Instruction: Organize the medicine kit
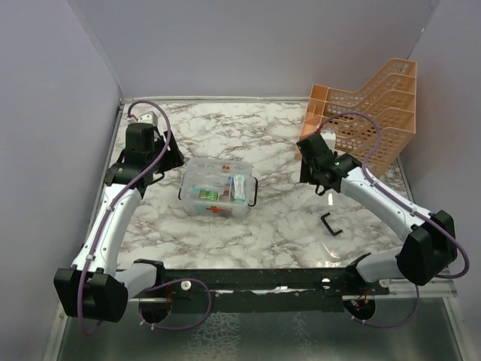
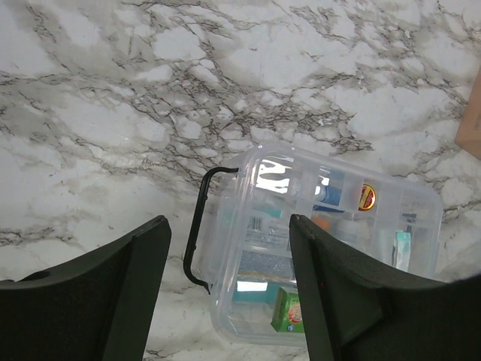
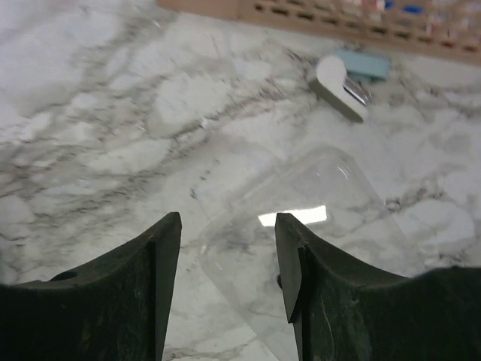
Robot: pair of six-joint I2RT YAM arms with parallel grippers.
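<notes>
Hovering by the medicine kit (image 1: 218,188) in the middle of the table (image 1: 263,135), the left hand (image 2: 227,226) is gaping empty; the right hand (image 3: 227,219) is gaping over the loose lid (image 3: 323,226). Sorting is probably beginning: reaching inside needs care.

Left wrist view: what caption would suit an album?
Open tool above a clear medicine box with a black handle, on a marble table.

Marble table (image 1: 282,219) w/ med kit (image 1: 192,185), orange rack (image 1: 376,105), loose lid w/ blk handle (image 1: 329,224).

One medicine kit (image 1: 218,188), one orange mesh rack (image 1: 376,105), one clear lid (image 3: 316,226) with a black handle (image 1: 329,224).
</notes>
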